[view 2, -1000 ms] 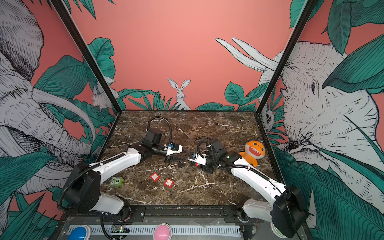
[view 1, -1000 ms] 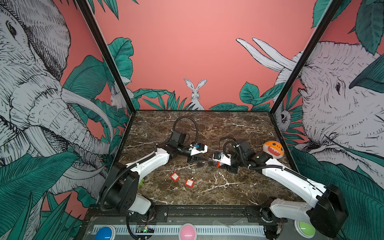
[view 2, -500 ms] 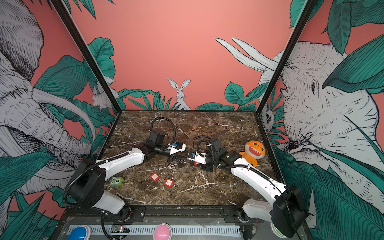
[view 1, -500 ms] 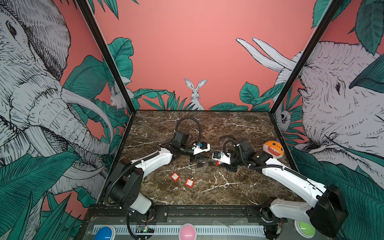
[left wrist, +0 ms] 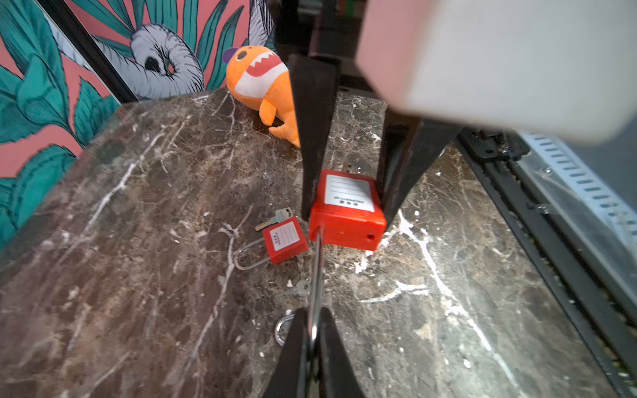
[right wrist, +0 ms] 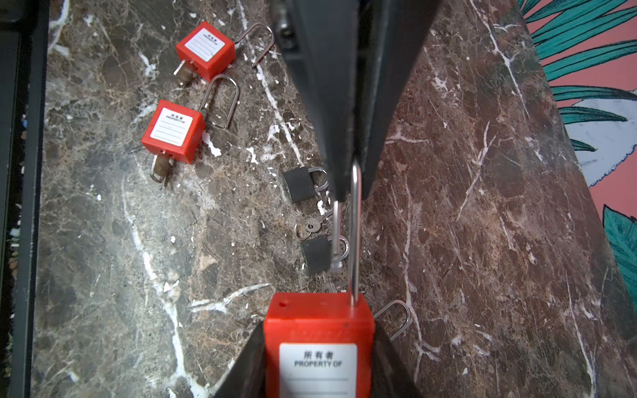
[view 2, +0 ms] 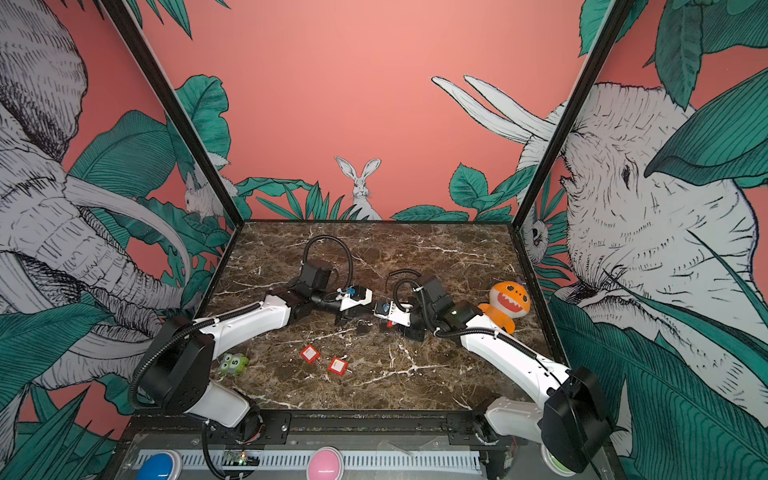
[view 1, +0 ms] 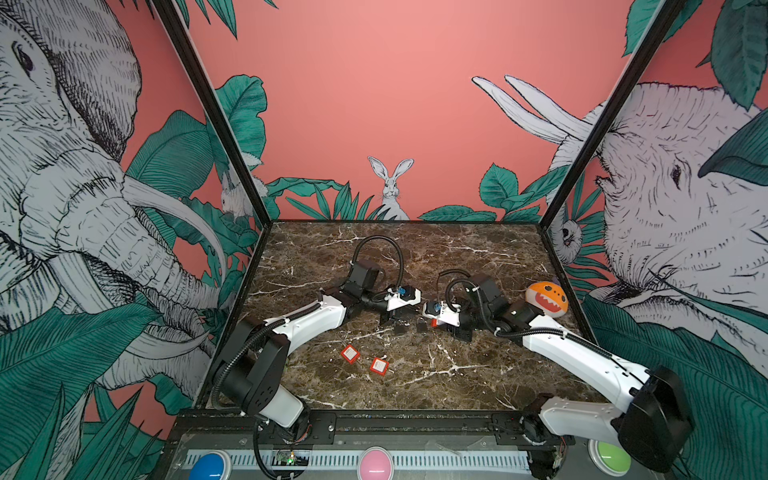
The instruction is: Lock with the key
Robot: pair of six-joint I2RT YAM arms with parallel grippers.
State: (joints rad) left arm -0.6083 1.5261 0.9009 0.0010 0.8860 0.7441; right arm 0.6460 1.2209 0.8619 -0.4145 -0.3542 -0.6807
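Pinching the shackle [left wrist: 316, 268], left tool [left wrist: 312, 327] sits closed; right tool [left wrist: 345, 211], seemingly half-open, clamps red padlock [right wrist: 319, 320].

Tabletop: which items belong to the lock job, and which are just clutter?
In use: red padlock, body in right end effector, shackle in left end effector.
Lying about: other red padlocks, black padlocks, loose keys, orange plush, green toy.

Both top views high in front, over the whole table [view 1: 457, 257]; wrist views close — shared red padlock [left wrist: 348, 210]
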